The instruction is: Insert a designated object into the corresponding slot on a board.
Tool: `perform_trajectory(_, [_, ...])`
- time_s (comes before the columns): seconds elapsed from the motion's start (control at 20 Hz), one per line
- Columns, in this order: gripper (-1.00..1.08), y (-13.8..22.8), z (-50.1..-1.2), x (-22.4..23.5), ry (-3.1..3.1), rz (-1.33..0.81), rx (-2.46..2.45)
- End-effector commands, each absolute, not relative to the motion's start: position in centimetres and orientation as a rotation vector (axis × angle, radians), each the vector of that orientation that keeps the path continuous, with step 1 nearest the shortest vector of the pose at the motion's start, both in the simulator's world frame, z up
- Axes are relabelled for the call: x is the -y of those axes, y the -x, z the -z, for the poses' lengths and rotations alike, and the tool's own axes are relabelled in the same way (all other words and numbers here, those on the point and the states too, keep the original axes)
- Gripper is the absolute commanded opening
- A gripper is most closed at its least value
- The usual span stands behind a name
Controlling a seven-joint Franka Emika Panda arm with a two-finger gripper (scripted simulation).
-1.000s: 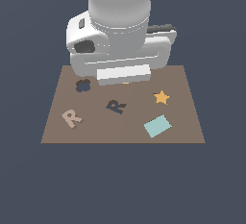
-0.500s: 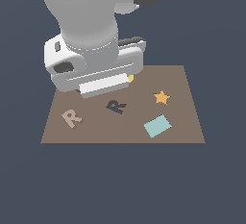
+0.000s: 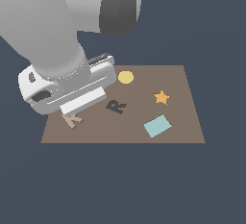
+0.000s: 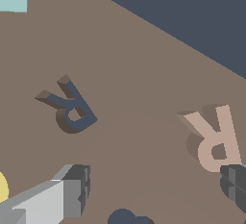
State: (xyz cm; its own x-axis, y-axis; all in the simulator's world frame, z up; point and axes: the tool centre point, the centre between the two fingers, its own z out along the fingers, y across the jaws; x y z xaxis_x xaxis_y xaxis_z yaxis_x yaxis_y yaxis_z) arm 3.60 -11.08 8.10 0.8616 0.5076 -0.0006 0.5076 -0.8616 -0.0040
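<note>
The designated object, a pale pink-tan R block (image 4: 214, 139), lies flat on the brown board (image 4: 144, 64). One of my fingers (image 4: 234, 182) stands just past its edge. The other finger (image 4: 72, 189) is far off, so my gripper (image 4: 153, 187) is open with only board and the edge of a dark recess between the fingers. The slot, a dark navy R recess (image 4: 69, 106), lies apart from the block. In the exterior view my hand (image 3: 67, 86) hangs low over the board's left part and hides the top of the pink R (image 3: 73, 120). The slot (image 3: 116, 106) shows just to the exterior view's right of the hand.
On the board (image 3: 182, 79) sit a yellow disc (image 3: 126, 77), an orange star (image 3: 162, 97) and a teal rectangle (image 3: 158, 126). A dark cloud-shaped recess (image 4: 127, 217) peeks in at the wrist picture's edge. Dark blue floor (image 3: 123, 184) surrounds the board.
The arm has swung to the exterior view's left and forward. It has uncovered the yellow disc and now covers the cloud recess and the top of the pink R.
</note>
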Motion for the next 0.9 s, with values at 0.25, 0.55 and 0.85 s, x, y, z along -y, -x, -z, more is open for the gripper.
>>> perform_trajectory(0.25, [1.0,-5.8,-6.2,14.0,2.967,-0.001,1.028])
perform_trajectory(0.55, [1.0,-7.0,-5.3,15.3,2.934,0.0,1.123])
perform_trajectory(0.85, [1.0,-7.6,-4.9,15.7,2.919,0.0,1.163])
